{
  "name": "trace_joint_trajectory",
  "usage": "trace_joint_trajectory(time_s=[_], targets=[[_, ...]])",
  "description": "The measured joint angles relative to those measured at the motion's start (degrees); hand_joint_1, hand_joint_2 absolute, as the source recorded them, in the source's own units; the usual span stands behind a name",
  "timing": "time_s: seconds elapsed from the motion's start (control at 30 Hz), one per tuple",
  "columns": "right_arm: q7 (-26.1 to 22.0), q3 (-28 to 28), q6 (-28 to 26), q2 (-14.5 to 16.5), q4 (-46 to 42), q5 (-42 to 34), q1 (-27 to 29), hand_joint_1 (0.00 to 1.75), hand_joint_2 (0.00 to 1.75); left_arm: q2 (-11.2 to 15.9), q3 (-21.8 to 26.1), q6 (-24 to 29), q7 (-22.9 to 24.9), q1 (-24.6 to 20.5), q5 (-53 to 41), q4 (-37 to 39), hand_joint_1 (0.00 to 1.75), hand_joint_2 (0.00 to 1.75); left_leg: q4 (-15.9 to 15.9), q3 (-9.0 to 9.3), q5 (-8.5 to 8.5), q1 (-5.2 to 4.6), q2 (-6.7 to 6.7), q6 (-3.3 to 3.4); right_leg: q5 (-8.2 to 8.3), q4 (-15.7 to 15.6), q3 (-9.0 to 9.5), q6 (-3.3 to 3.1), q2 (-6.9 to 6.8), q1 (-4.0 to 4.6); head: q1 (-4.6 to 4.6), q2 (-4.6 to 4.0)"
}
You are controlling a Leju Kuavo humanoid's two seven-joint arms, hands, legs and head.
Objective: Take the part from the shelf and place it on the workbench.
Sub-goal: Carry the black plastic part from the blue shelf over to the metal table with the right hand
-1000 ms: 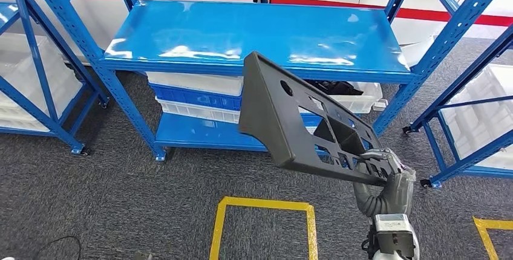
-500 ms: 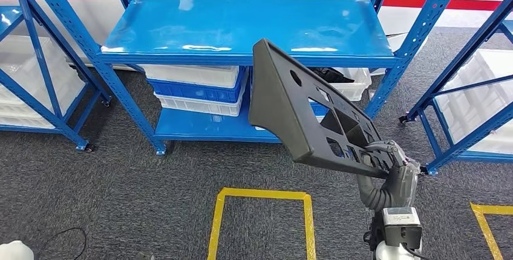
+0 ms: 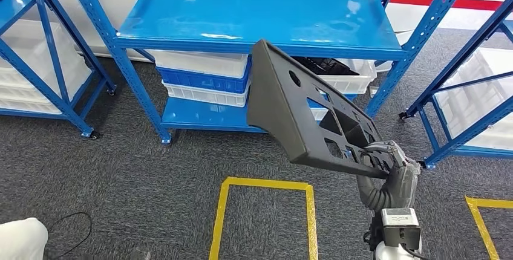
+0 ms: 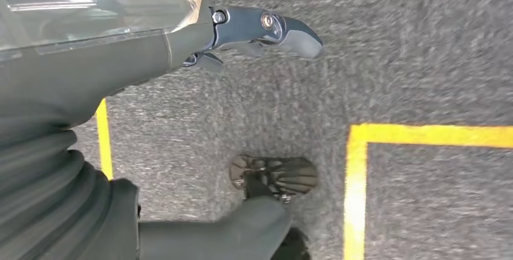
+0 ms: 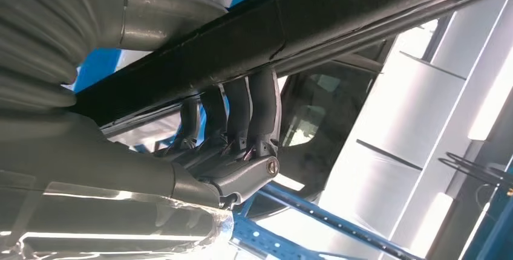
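Observation:
The part (image 3: 302, 112) is a long dark grey plastic panel with several cut-outs, tilted up in the air in front of the blue shelf (image 3: 254, 18). My right hand (image 3: 387, 163) grips it at its lower right end. In the right wrist view the fingers (image 5: 242, 115) curl around the edge of the part (image 5: 339, 24). The shelf's top board is bare. My left hand (image 4: 260, 27) hangs over the grey carpet with its fingers apart and nothing in it.
White and blue bins (image 3: 202, 75) sit on the shelf's lower level. More blue racks stand at the left (image 3: 48, 60) and right (image 3: 466, 91). Yellow tape (image 3: 266, 184) marks a square on the carpet. A white rounded object (image 3: 21, 236) sits at the lower left.
The whole picture has shifted, so the camera moved; the shelf now sits slightly further right. The part stays in my right hand at the same tilt. The white object at lower left shows more.

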Motion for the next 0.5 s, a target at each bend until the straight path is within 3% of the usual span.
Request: trace_joint_trajectory(time_s=[0.03, 0.07, 0.13, 0.2, 0.27, 0.3, 0.33, 0.4, 0.47, 0.5], targets=[[0.0, 0.0, 0.0, 0.0, 0.0, 0.0, 0.0, 1.75, 1.75, 0.0, 0.0, 0.0, 0.0, 0.0, 0.0, 0.0, 0.0, 1.75, 0.0, -0.75, 0.55, 0.02, 0.05, -0.14, 0.55, -0.1, 1.06, 0.63, 0.0, -0.08, 0.04, 0.0], [0.0, 0.0, -0.1, 0.0, 0.0, 0.0, 0.0, 1.75, 1.75, 0.0, 0.0, 0.0, 0.0, 0.0, -0.1, 0.0, 0.0, 1.75, 0.1, -1.46, 1.08, 0.05, 0.07, -0.36, 1.77, -2.4, 3.17, 1.33, -0.01, -0.23, 0.04, 0.0], [0.0, -0.1, -0.1, 0.0, 0.0, 0.0, 0.0, 1.75, 1.75, -0.1, 0.0, -0.1, 0.0, -0.1, -0.1, 0.0, 0.0, 1.75, 0.5, -2.72, 2.0, 0.07, 0.07, -0.98, 3.57, -10.8, 9.15, 2.07, 0.0, -0.42, 0.08, 0.0], [0.0, -0.1, -0.1, 0.0, -0.1, 0.0, 0.0, 1.75, 1.75, -0.1, 0.0, 0.0, 0.0, -0.2, -0.1, 0.0, 0.0, 1.75, 0.8, -3.44, 2.89, -0.05, 0.03, -1.7, 3.53, -16.5, 12.48, 1.54, 0.21, -0.16, -0.03, 0.0], [0.0, -0.1, -0.2, 0.0, -0.1, 0.0, 0.2, 1.75, 1.75, 0.0, 0.0, 0.0, 0.0, -0.2, -0.1, 0.0, 0.0, 1.75, 0.8, -3.67, 3.78, -0.06, -0.01, -2.38, 3.54, -17.3, 12.17, 0.61, 0.4, 0.16, -0.21, 0.0], [0.0, -0.1, -0.2, 0.0, -0.1, 0.0, 0.2, 1.75, 1.75, 0.0, 0.0, 0.0, 0.0, -0.1, -0.1, 0.0, 0.0, 1.75, 0.9, -3.87, 3.73, 0.08, -0.08, -2.69, 3.87, -17.3, 11.78, 0.1, 0.34, -0.08, -0.21, 0.0], [0.0, -0.1, -0.2, 0.0, -0.1, 0.0, 0.2, 1.75, 1.75, 0.0, 0.0, 0.0, 0.1, -0.1, -0.1, 0.0, 0.0, 1.75, 1.6, -4.22, 2.6, 0.24, -0.16, -3.0, 4.35, -17.2, 11.4, -0.58, 0.24, -0.23, -0.3, 0.0], [0.0, -0.2, -0.2, 0.0, -0.1, 0.0, 0.2, 1.75, 1.75, 0.1, 0.0, 0.0, 0.1, -0.1, -0.1, 0.0, 0.0, 1.75, 6.2, -5.56, -2.71, 0.49, -0.31, -3.54, 5.58, -17.3, 10.41, -1.84, 0.04, -0.46, -0.42, 0.0], [0.0, -0.2, -0.2, 0.1, -0.1, 0.0, 0.2, 1.75, 1.75, 0.0, 0.0, 0.0, 0.1, -0.1, -0.1, 0.1, 0.0, 1.75, 13.7, -7.09, -8.09, 0.52, -0.36, -3.91, 6.84, -17.2, 9.06, -2.27, -0.02, -0.2, -0.5, 0.0], [0.0, -0.2, -0.2, 0.1, -0.1, 0.0, 0.3, 1.75, 1.75, 0.0, 0.0, 0.0, 0.1, -0.1, -0.1, 0.0, 0.0, 1.75, 16.5, -7.27, -8.98, 0.53, -0.36, -3.98, 7.45, -17.1, 8.36, -2.25, -0.02, -0.09, -0.51, 0.0]])
